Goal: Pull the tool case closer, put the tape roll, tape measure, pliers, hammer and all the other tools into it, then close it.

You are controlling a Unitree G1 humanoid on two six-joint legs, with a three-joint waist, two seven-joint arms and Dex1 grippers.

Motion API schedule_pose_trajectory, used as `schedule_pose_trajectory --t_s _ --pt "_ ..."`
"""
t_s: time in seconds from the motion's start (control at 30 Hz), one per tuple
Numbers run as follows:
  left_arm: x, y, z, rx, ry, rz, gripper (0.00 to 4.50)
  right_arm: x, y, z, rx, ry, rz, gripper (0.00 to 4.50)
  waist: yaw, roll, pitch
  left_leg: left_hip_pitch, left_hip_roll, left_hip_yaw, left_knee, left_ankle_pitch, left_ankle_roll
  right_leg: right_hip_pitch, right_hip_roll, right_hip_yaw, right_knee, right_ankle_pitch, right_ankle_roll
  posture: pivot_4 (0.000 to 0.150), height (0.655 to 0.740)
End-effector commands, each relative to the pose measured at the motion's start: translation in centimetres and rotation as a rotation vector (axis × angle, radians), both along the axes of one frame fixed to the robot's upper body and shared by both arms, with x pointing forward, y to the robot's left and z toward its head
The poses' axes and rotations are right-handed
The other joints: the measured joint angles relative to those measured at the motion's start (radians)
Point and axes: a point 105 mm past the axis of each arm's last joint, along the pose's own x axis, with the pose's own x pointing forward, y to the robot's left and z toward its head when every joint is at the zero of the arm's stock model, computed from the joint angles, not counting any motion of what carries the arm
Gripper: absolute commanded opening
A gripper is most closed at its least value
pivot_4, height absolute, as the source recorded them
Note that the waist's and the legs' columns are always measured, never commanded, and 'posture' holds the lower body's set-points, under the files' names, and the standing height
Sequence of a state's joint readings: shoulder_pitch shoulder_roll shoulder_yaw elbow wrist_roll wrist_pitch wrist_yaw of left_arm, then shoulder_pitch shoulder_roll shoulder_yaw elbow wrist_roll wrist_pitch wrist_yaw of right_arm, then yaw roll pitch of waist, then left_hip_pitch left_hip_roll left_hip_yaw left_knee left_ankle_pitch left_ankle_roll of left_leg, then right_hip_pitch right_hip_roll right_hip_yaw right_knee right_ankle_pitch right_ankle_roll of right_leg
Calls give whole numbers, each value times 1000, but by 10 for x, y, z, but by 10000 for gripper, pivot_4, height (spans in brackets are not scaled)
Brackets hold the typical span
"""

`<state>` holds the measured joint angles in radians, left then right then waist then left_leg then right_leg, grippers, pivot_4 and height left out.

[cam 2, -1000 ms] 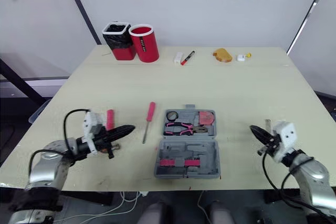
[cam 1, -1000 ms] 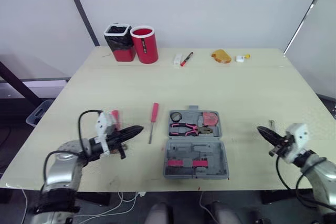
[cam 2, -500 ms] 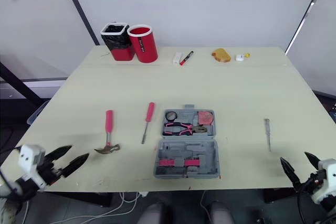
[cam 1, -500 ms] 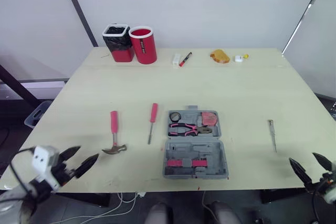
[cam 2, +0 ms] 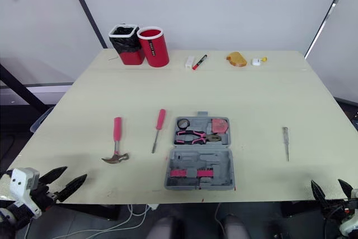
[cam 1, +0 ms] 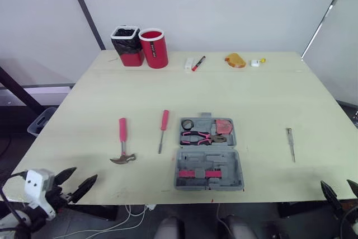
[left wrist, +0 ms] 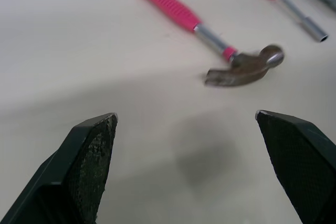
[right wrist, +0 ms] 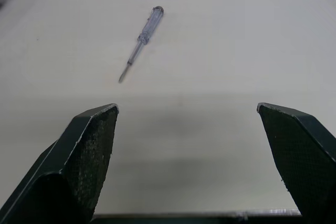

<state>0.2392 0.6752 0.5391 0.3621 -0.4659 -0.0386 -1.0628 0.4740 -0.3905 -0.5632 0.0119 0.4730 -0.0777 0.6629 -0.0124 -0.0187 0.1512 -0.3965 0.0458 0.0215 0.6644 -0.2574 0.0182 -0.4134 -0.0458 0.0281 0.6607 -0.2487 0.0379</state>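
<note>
Hammer (cam 1: 122, 137) lies toward the surface's (cam 1: 251, 99) near-left corner; left gripper (cam 1: 84, 173) and right gripper (cam 2: 327, 184) hang open off its near edge.

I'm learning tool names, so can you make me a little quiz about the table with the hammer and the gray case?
1. True or false: the hammer lies inside the tool case.
2. Which tool is already in the open case? A) pliers B) hammer C) a saw
3. Fill in the missing word: the left gripper and the right gripper hold nothing, and the fingers of both are ____.

Key: 1 false, the hammer lies on the table, on the robot's left of the case. 2 A. 3 open.
</note>
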Motion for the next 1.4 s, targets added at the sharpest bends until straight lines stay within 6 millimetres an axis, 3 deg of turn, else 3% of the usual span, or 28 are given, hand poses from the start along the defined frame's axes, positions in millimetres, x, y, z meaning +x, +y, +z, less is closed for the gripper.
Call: schedule_pose_trajectory --t_s 0.03,0.2,0.33,0.53,0.6,0.77,1.07,1.17,1.23,1.3,1.4 --pt "16 -13 20 65 -50 -132 45000 17 1 22 -34 -57 15 44610 0 0 0 0 0 0 0 0 0 0 0 0 0 1 -1 1500 7400" --pt "48 -45 44 92 -111 -312 45000 40 11 29 -45 -65 36 44610 3 0 0 -1 -1 0 0 0 0 0 2 -3 0 2 -4 1500 7400" --pt "68 -89 64 97 -156 -506 45000 67 16 29 -52 -55 6 44610 1 0 0 -1 -4 0 0 0 0 0 6 -2 0 3 -3 1500 7400" --pt "63 -136 76 77 -114 -771 45000 93 32 28 -11 -38 17 44610 -4 1 0 -1 -6 1 0 0 0 0 11 0 0 3 -4 1500 7400" --pt "63 -161 90 69 -139 -892 45000 104 38 24 22 -19 5 44610 -3 0 1 -1 -5 1 0 0 0 0 12 -1 1 3 -4 1500 7400" --pt "56 -196 108 63 -161 -1076 45000 126 42 7 37 53 -15 44610 -1 0 2 -2 -6 2 2 0 1 1 12 -1 1 3 -4 1500 7400" --pt "47 -210 122 60 -184 -1175 45000 144 49 -15 125 112 -52 44610 -5 1 3 -2 -6 1 0 0 1 1 13 -1 1 5 0 1500 7400" --pt "48 -212 124 59 -195 -1178 45000 147 50 -20 94 117 -49 37993 -5 1 3 -2 -6 2 1 0 1 1 13 -1 1 5 0 1500 7400" --pt "48 -212 124 54 -195 -1178 45000 147 52 -21 88 119 -48 26146 -6 1 3 -2 -6 2 1 0 1 1 13 -1 1 5 0 1500 7400" --pt "48 -212 122 51 -193 -1179 45000 148 54 -23 90 123 -47 22369 -8 1 3 -2 -6 2 1 0 1 1 14 -1 1 5 0 1500 7400" --pt "49 -212 121 49 -196 -1176 45000 146 55 -26 73 127 -47 10525 -9 1 3 -2 -5 1 1 0 1 1 14 -1 1 5 0 1500 7400"
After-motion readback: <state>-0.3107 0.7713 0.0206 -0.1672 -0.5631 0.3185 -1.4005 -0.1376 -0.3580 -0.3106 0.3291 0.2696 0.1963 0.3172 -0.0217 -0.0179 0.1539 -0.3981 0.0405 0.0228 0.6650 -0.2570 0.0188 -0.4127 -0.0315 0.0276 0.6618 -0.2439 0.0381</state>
